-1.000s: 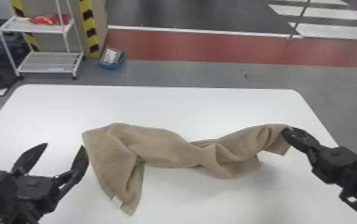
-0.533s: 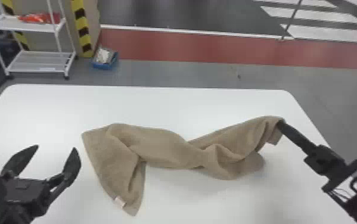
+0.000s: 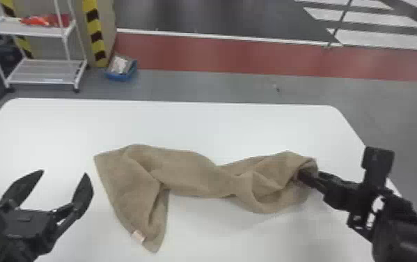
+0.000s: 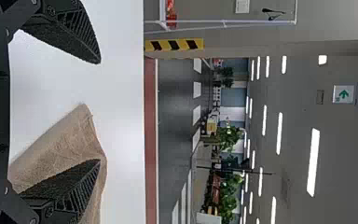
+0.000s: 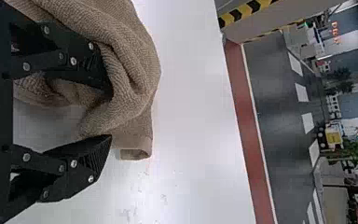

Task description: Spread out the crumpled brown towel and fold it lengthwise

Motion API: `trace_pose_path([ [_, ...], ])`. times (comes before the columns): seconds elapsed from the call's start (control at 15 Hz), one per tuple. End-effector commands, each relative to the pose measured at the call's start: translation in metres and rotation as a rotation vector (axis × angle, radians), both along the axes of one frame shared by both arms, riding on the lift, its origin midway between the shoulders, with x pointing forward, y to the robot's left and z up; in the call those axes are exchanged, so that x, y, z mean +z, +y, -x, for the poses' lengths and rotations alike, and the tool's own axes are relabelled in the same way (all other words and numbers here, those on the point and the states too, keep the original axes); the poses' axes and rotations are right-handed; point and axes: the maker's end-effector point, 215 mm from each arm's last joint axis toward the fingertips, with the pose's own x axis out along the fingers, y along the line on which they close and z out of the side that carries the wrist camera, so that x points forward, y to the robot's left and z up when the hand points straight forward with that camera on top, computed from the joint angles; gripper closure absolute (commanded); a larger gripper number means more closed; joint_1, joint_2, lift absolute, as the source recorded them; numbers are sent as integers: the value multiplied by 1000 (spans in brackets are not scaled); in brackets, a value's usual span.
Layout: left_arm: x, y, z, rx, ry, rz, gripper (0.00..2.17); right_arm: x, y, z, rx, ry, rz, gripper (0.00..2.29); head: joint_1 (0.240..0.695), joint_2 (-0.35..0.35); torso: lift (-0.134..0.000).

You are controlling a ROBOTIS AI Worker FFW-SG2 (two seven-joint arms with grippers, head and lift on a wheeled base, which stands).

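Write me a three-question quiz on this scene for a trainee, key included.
1. True or false: the brown towel lies smooth and fully spread on the white table.
2. Multiple choice: in the head view, where on the towel is the small pale tag?
A) Near its left end
B) At its middle
C) Near its right end
3. Short answer: which tool has a finger in among the towel's folds?

Key: 1. False, it is bunched and folded. 2. A. 3. The right tool.

Rough cloth towel [image 3: 190,170] — table [image 3: 183,125] perhaps glossy
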Motion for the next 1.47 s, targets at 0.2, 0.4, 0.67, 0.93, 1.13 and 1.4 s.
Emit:
trace_pose_path([
  [0.2,-5,0,-1,2,8,7,137,75,-23,29,92,-154,233,73,695,-173,-124],
  [0.4,-7,-1,-1,1,11,8,137,68,-17,45,151,-114,254,157,695,-180,-124],
  [0.67,-6,-1,-1,1,10,7,137,33,-3,35,201,-46,305,191,695,-180,-124],
  [0.93,-6,0,1,2,10,6,137,1,33,19,281,20,339,191,695,-151,-124],
  [1.13,-6,1,2,4,6,6,137,-15,49,19,316,64,346,245,695,-121,-124],
  [1.4,-6,3,3,8,8,5,137,-18,58,26,366,69,280,1224,695,-85,-124],
])
